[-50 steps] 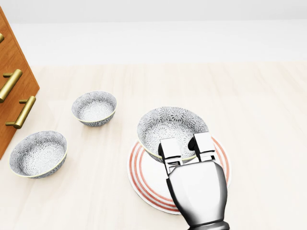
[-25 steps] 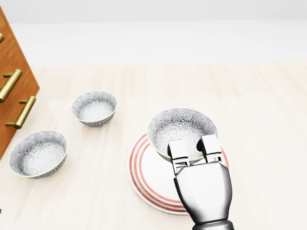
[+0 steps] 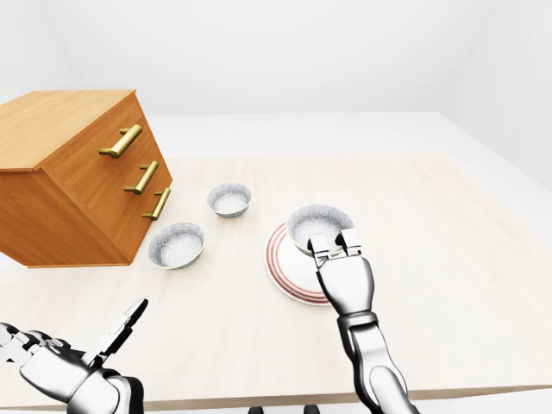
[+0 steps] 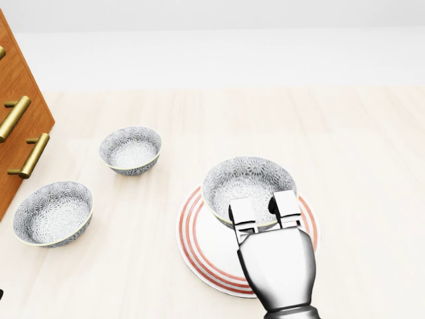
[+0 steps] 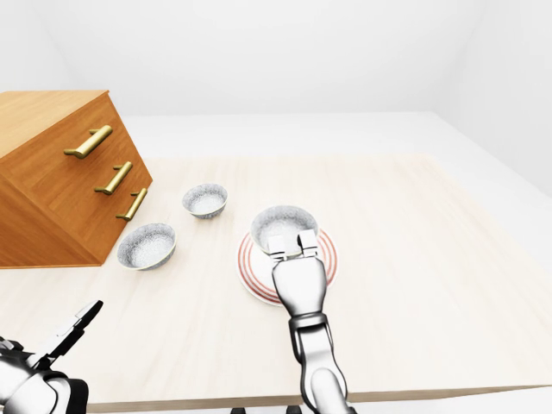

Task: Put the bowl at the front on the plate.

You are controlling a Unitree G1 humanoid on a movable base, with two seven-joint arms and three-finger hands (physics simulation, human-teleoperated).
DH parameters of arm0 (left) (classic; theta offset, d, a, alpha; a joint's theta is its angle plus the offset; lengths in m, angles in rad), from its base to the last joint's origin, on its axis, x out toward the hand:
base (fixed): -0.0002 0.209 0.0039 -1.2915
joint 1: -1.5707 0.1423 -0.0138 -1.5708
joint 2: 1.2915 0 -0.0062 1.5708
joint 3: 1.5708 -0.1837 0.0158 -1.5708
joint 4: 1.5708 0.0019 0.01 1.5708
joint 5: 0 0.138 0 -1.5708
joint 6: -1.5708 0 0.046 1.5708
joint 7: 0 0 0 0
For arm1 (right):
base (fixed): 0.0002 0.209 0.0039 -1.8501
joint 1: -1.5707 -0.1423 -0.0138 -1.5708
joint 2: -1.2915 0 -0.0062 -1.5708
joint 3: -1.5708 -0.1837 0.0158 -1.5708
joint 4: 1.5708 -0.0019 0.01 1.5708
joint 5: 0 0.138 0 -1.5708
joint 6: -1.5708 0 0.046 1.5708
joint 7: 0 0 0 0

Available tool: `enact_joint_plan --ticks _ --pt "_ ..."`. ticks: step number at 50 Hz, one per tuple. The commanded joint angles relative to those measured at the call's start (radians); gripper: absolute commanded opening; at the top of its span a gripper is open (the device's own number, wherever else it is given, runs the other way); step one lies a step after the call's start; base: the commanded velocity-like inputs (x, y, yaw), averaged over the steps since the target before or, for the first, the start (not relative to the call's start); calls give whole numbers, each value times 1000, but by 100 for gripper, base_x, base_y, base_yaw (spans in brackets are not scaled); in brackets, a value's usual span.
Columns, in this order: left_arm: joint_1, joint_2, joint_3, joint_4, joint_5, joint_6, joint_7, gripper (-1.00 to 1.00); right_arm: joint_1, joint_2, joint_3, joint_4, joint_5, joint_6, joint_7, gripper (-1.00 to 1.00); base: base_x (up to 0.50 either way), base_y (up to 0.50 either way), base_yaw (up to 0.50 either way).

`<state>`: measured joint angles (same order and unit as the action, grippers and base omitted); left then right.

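Your left hand hung low at the left, fingers spread, holding nothing. Right of the wooden drawer chest sat the near spare bowl and the far spare bowl (patterned alike). Further right, your right hand pinched the near rim of the bowl, over the striped plate.

Fine grey floral print is seen on the round white ceramic bowl, and it's matched on a second bowl and a third bowl. Red rings are carried by the white round plate. Gold-toned handles are shown on the orange-brown wooden chest.
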<state>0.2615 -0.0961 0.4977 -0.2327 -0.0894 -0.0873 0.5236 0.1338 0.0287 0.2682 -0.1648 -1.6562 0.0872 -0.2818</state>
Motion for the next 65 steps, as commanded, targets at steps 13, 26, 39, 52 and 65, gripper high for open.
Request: enact_joint_plan --ticks 13,26,39,52,65 --pt "0 1 -3 0 -6 0 0 100 -122 29 -22 191 -54 0 -49 -100 0 0 0" --pt "-2 3 -7 14 -6 0 0 100 -133 28 -33 260 16 0 -109 -100 0 0 0" --pt "5 0 -5 4 -9 0 0 100 -114 23 -19 271 44 0 -133 -100 0 0 0" --pt "5 -4 1 -6 -10 0 0 100 -103 19 -17 290 70 0 -167 -100 0 0 0" --pt "1 0 -2 11 -6 0 0 100 -88 14 -17 275 69 0 -165 -100 0 0 0"
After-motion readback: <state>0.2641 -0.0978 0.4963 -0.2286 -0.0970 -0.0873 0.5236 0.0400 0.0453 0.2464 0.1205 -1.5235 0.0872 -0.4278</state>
